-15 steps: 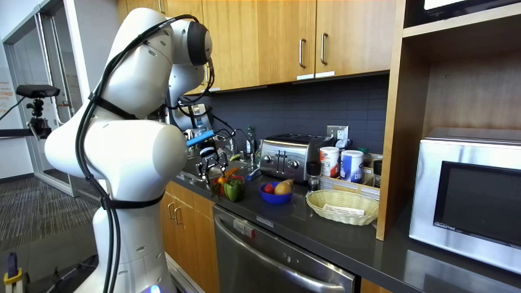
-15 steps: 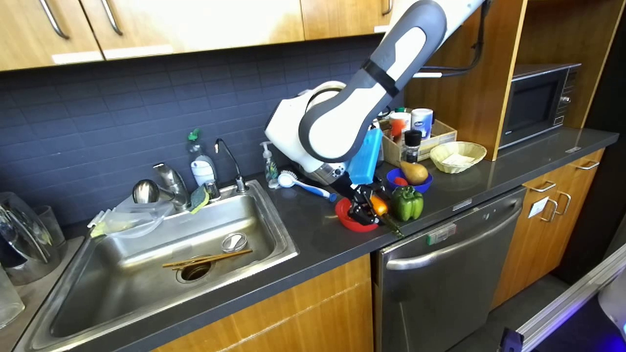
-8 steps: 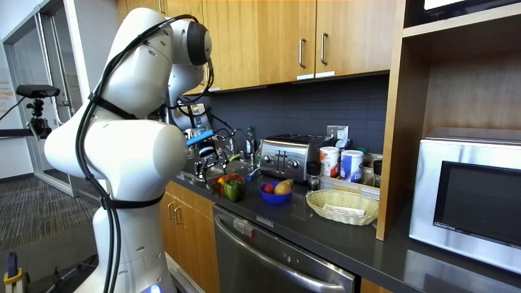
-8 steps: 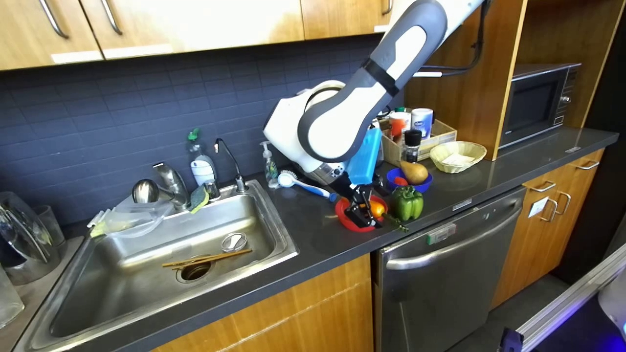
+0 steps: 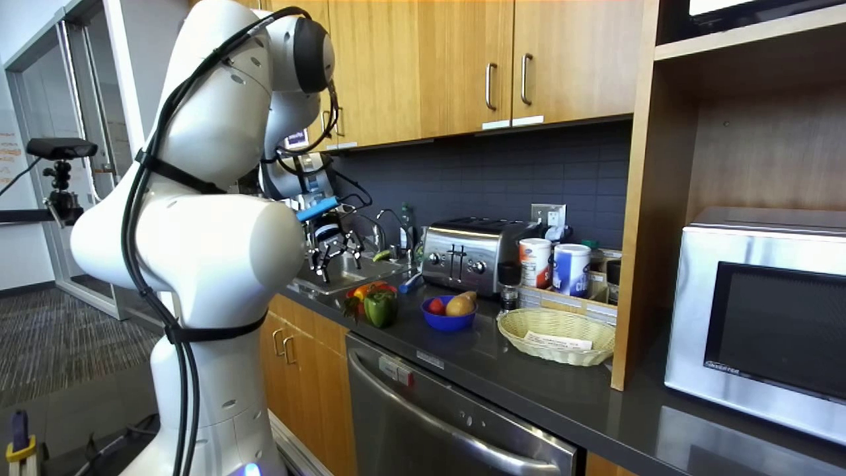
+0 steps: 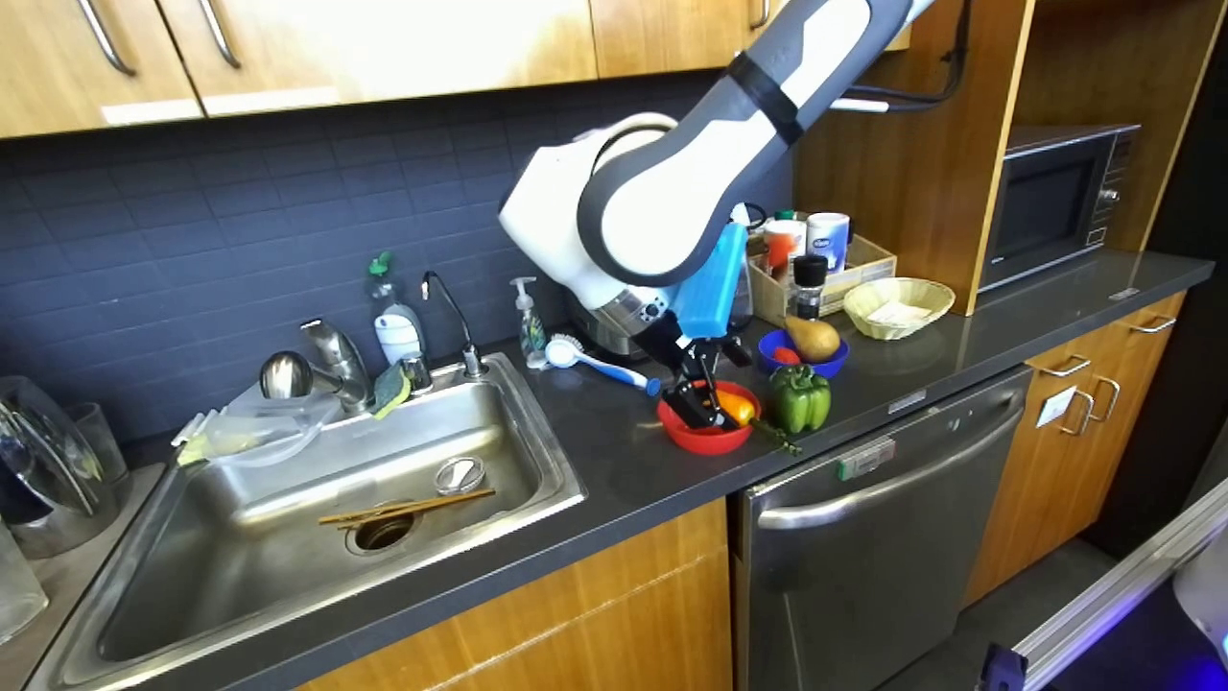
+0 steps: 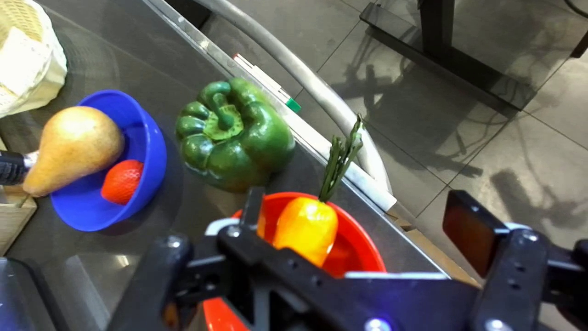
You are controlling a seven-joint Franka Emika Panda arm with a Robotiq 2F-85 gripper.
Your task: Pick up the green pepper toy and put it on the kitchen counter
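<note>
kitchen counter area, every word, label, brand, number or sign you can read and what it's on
"INVERTER", low on the microwave
Too small or blurred to read: red-and-white can, blue-and-white can, green-capped bottle, pump bottle, paper in the basket, sticker on the counter edge, dishwasher tag, cabinet note, orange writing

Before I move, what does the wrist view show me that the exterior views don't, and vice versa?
Only the wrist view: a black stand foot on the tiled floor.
Only the exterior views: the sink and the microwave, both visible in each.
Shared by all: the green pepper toy on the kitchen counter beside the red bowl, the blue bowl with the pear in it, the wicker basket, and the open hand.
</note>
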